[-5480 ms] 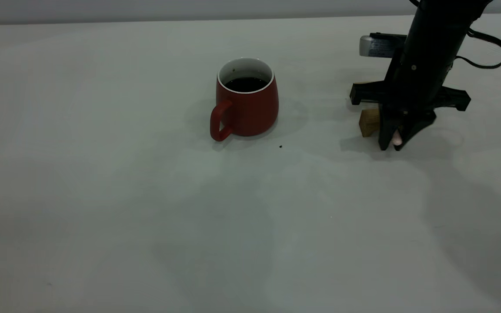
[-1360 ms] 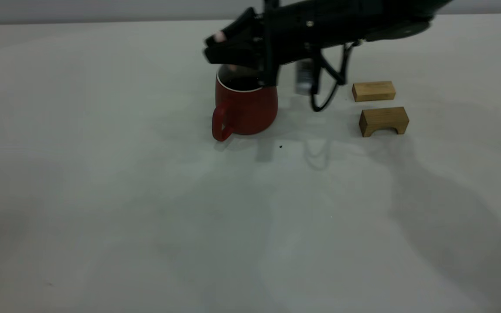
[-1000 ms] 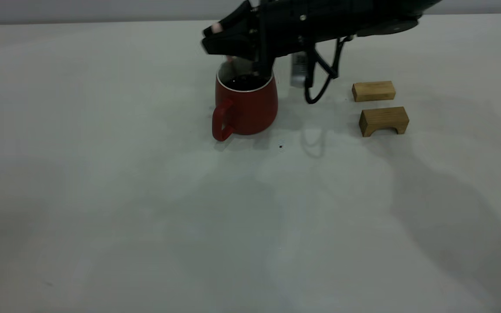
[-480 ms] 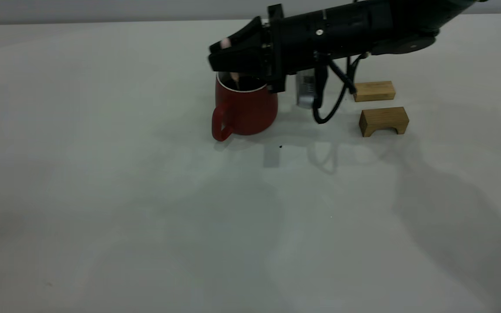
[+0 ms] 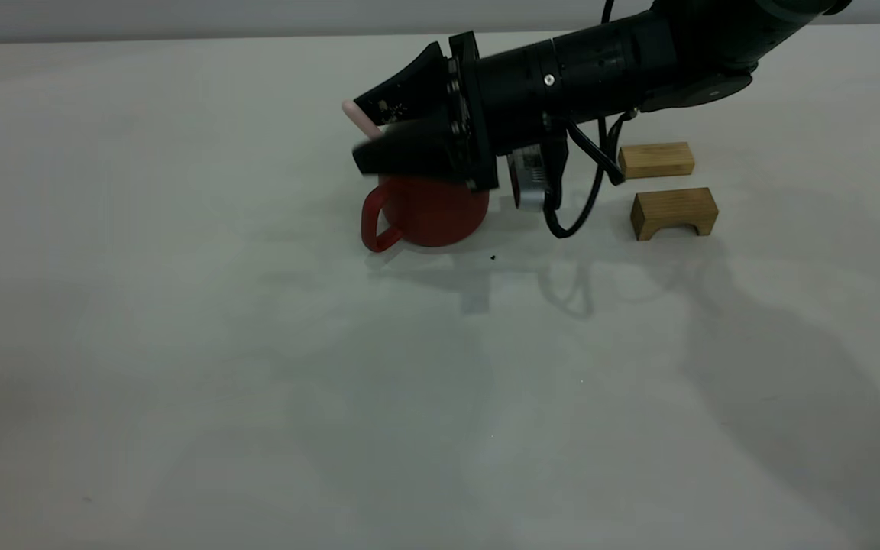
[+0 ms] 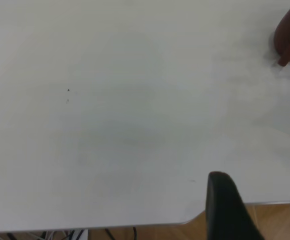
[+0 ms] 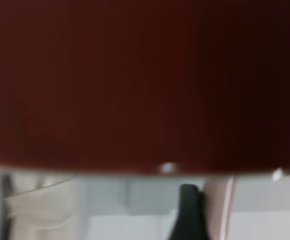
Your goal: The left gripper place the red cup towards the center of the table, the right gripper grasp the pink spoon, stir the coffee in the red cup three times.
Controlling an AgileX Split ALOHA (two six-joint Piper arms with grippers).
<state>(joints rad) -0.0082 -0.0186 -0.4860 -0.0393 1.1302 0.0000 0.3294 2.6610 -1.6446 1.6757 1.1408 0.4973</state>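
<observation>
The dark red matte mug (image 5: 428, 218) has a thick loop handle of the same red. The slim spoon's rounded handle (image 5: 356, 118) is pale pink. The right tool (image 5: 379, 137) is black throughout — cables too. Two wooden blocks (image 5: 673, 211) are tan; the tabletop (image 5: 180, 344) is plain off-white with tiny dark specks.

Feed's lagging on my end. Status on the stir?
Right pincer opening at pink spoon, low over red cup. Left pincer parked at table edge. Two wooden blocks beside, not obstructing.
</observation>
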